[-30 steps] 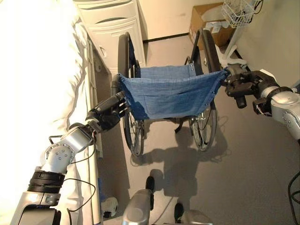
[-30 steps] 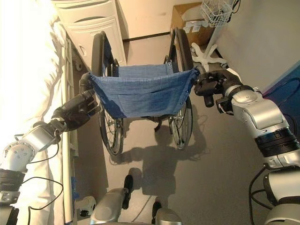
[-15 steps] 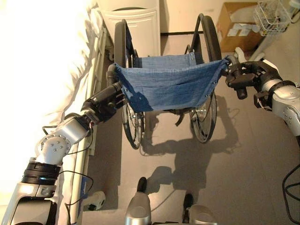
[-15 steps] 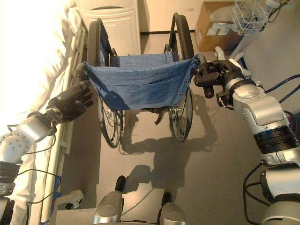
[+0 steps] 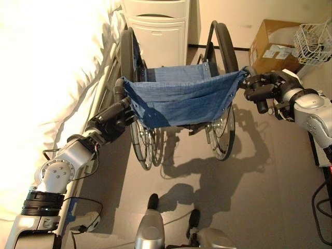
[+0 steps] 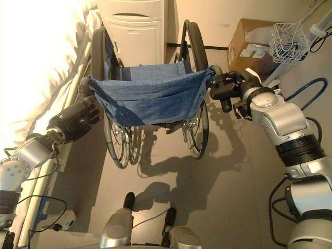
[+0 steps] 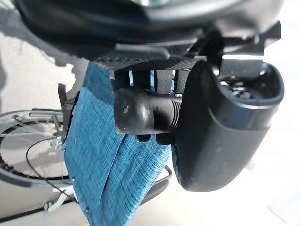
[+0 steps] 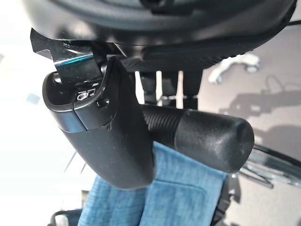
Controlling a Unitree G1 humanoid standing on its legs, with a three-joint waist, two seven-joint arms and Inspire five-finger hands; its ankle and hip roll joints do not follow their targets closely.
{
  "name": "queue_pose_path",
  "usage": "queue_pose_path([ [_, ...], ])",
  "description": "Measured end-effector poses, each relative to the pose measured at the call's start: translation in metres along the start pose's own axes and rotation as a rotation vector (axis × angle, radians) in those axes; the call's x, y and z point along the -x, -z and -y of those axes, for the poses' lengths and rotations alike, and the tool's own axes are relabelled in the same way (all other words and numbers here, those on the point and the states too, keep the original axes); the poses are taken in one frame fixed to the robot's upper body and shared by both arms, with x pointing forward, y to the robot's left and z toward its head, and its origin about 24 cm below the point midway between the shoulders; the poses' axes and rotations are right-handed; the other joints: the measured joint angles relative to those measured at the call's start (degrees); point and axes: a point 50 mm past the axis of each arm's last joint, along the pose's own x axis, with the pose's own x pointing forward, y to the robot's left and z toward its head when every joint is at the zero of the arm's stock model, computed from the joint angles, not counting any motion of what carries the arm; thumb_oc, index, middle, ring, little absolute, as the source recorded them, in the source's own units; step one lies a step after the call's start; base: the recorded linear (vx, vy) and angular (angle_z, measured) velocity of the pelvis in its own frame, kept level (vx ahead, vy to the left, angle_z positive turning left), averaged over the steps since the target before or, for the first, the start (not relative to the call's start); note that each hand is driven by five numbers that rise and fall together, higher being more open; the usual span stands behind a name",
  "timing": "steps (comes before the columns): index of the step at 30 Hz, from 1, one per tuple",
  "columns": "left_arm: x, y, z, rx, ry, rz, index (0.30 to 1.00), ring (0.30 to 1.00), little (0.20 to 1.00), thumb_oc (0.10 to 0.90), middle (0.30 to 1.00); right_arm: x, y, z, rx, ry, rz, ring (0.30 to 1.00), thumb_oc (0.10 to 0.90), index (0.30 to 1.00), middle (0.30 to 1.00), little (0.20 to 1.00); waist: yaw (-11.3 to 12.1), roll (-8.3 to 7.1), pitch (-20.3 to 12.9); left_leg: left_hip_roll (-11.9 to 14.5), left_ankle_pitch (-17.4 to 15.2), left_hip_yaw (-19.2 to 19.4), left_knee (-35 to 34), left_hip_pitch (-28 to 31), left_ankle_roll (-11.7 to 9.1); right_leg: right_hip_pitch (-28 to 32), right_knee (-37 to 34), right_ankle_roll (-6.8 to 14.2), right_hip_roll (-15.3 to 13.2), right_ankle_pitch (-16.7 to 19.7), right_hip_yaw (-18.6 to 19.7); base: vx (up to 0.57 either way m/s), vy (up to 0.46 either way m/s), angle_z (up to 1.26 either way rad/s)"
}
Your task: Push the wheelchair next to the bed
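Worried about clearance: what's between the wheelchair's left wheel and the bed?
In the left eye view, between the wheelchair and the bed lies only a narrow shadowed strip of floor, crossed by the arm of the left hand.

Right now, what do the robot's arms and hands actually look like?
Both arms are chunky silver-grey metal shells joined by black ribbed rings, with thin black cables trailing off them. The left hand and right hand are dark, nearly black. Up close, each has a smooth, glossy, rounded thumb beside textured fingers.
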Motion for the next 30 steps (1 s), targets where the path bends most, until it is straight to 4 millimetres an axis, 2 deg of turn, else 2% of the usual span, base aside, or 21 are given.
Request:
queue_pose_path([
  [5,-0.001,0.003,0.001,0.008,0.006,-0.006,0.300,0.300,0.300,0.400,0.300,-0.001,0.003,0.001,-0.004,0.006,-0.015,0.300,0.400,0.300,0.300,0.300,-0.4,0.14,0.1,1.1,1.0,3.1,1.0,-0.8,-1.1,0.6,0.1,-1.3,1.4,-0.6,-2.4,0.04,-0.097,0.20],
  [7,-0.002,0.006,0.001,0.011,0.004,-0.015,0.300,0.300,0.300,0.400,0.300,-0.002,0.005,0.002,-0.005,0.008,-0.025,0.300,0.400,0.300,0.300,0.300,-0.5,0.14,0.1,1.3,1.9,5.7,1.1,-0.9,-2.4,1.1,0.0,-1.6,1.4,-0.9,-3.3,0.09,-0.061,0.22],
  [11,-0.002,0.010,0.002,0.018,0.003,-0.025,0.300,0.300,0.300,0.400,0.300,-0.002,0.007,0.002,0.008,0.014,-0.031,0.300,0.400,0.300,0.300,0.300,-0.4,0.14,0.1,1.7,2.0,9.5,2.2,-1.9,-2.5,2.1,0.0,-2.5,1.8,-1.6,-4.9,0.11,-0.057,0.15],
  [14,-0.003,0.012,0.003,0.014,0.007,-0.034,0.300,0.300,0.300,0.400,0.300,-0.002,0.007,0.004,0.024,0.023,-0.030,0.300,0.400,0.300,0.300,0.300,-0.4,0.21,0.1,1.2,2.0,12.9,3.1,-2.7,-2.5,2.8,0.0,-2.4,1.8,-2.3,-6.0,0.12,-0.034,0.14],
  [17,-0.004,0.013,0.003,0.012,0.007,-0.040,0.300,0.300,0.300,0.400,0.300,-0.001,0.008,0.005,0.026,0.018,-0.032,0.300,0.400,0.300,0.300,0.300,-0.3,0.28,0.1,-0.6,2.0,14.4,2.4,-3.2,-2.5,3.6,0.0,-2.3,1.6,-2.9,-6.4,0.12,0.005,0.04],
  [21,-0.004,0.014,0.002,0.008,0.001,-0.046,0.300,0.300,0.300,0.400,0.300,-0.002,0.013,0.003,0.027,0.009,-0.048,0.300,0.400,0.300,0.300,0.300,-0.2,0.53,-0.1,-2.7,2.1,15.3,-0.1,-3.0,-0.5,4.8,0.1,-1.6,2.1,-3.8,-7.8,0.15,0.034,-0.02],
  [28,-0.003,0.013,0.004,0.011,0.018,-0.046,0.300,0.300,0.300,0.400,0.300,-0.001,0.018,0.005,0.032,0.009,-0.063,0.300,0.400,0.300,0.300,0.300,-0.3,0.74,-0.2,-3.2,0.6,16.4,-2.5,-2.6,2.2,5.0,1.3,-1.0,2.6,-5.1,-9.3,0.12,0.046,0.05],
  [30,-0.003,0.013,0.003,0.010,0.019,-0.051,0.300,0.300,0.300,0.400,0.300,0.000,0.022,0.004,0.033,0.006,-0.070,0.300,0.400,0.300,0.300,0.300,-0.2,1.44,-0.6,-3.3,-1.6,16.3,-2.7,-2.7,5.0,4.4,4.2,-0.3,2.4,-7.0,-10.7,0.12,0.089,-0.04],
])
